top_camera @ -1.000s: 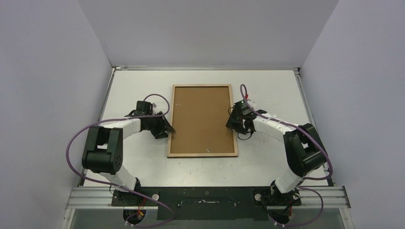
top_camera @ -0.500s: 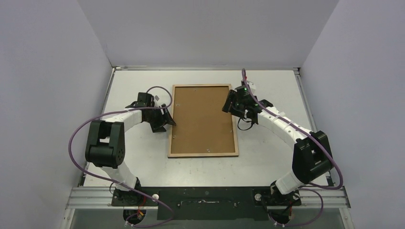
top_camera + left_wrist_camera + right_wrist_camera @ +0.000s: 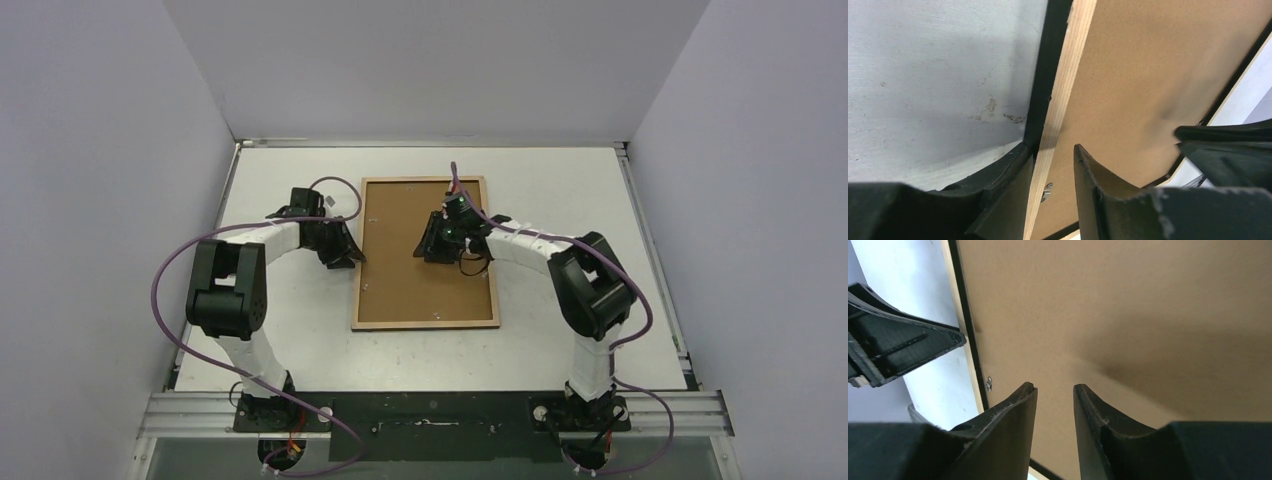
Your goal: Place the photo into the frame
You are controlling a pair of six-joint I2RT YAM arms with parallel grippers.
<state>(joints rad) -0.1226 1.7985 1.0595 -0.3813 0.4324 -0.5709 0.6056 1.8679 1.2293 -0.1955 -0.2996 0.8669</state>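
The frame (image 3: 425,324) lies face down in the middle of the table, its light wood back rim up. A plain brown backing board (image 3: 400,280) fills it. The photo is not in view. My left gripper (image 3: 350,255) is open at the frame's left rim. In the left wrist view the wood rim (image 3: 1068,75) runs between its fingers (image 3: 1050,150), the left finger against the rim and the right one apart over the board (image 3: 1148,75). My right gripper (image 3: 428,247) is open and empty just above the board (image 3: 1123,305), its tips (image 3: 1054,387) pointing toward the left rim (image 3: 952,280).
A small metal clip (image 3: 989,384) sits on the board by the left rim, and another by the bottom rim (image 3: 437,313). The white table (image 3: 560,200) is walled on three sides. The left gripper shows in the right wrist view (image 3: 898,347).
My right gripper has moved left from the frame's right rim to over the board's middle. My left gripper has shifted slightly farther along the left rim.
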